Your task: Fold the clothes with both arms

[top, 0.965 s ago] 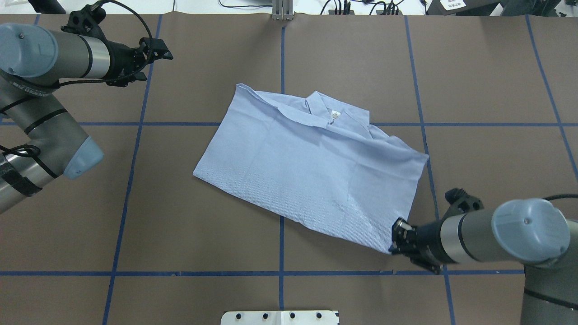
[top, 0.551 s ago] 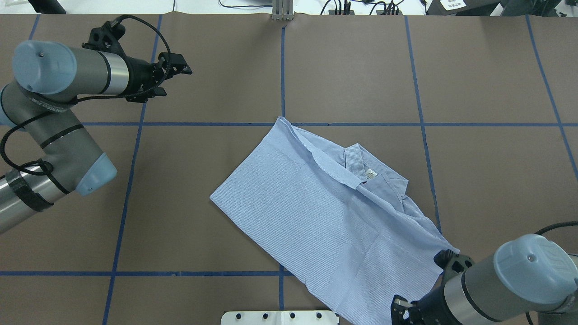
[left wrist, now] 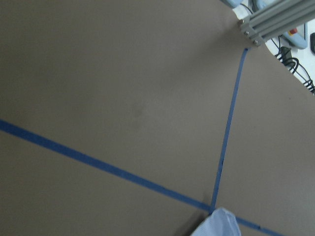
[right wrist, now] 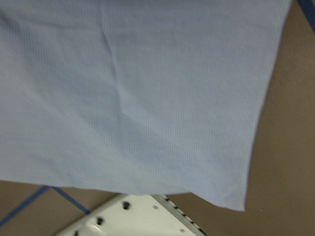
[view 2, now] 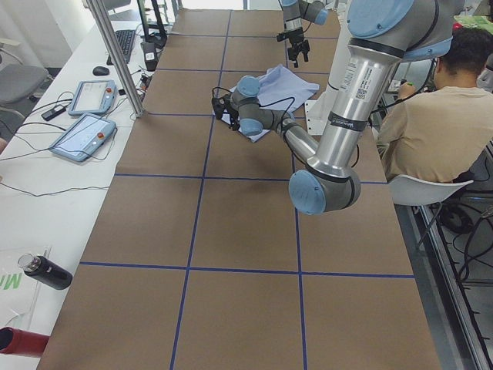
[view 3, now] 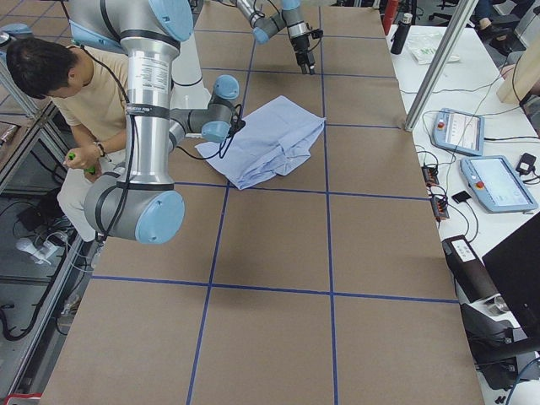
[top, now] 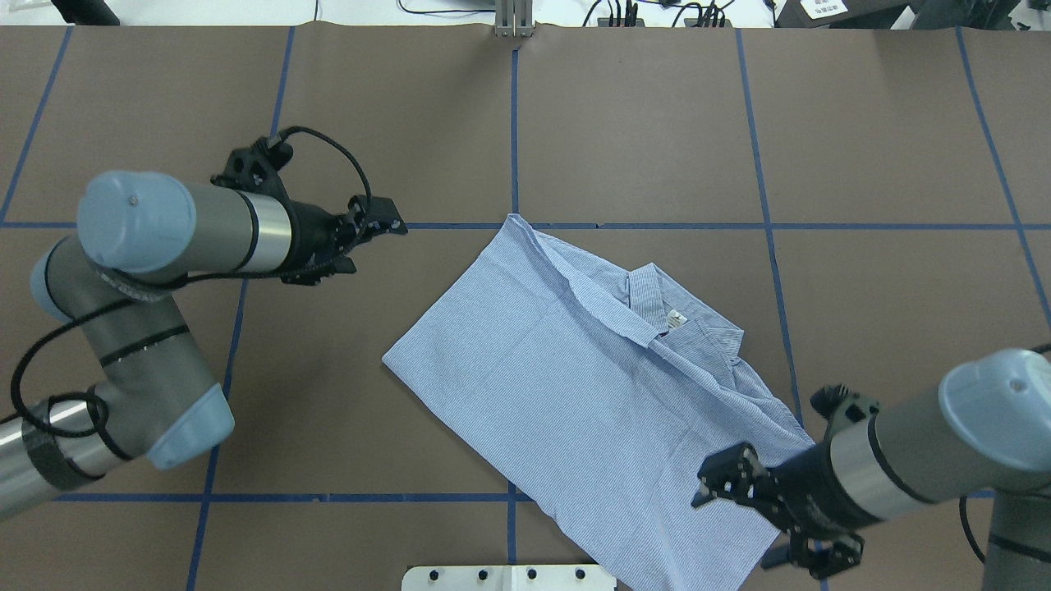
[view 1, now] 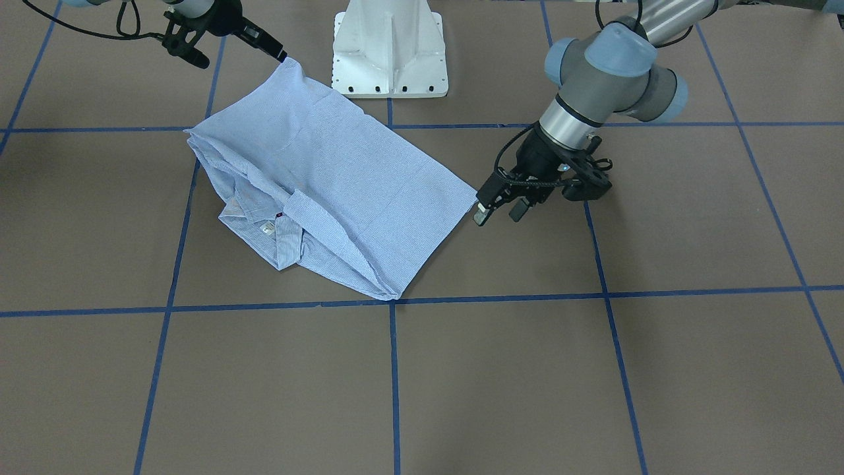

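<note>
Thin striped cotton: the shirt (top: 558, 386) is light and limp, so I'd pinch hem corners. Left end effector (view 1: 498, 212) gapes empty; right end effector (top: 716, 478) looks spread, holding nothing.

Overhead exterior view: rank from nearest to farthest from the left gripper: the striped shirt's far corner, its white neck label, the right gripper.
1. Far corner of the light blue striped shirt, at the tape line, right of the left gripper.
2. Small white neck label, at the collar.
3. Black right gripper, at the shirt's near-right edge.
</note>
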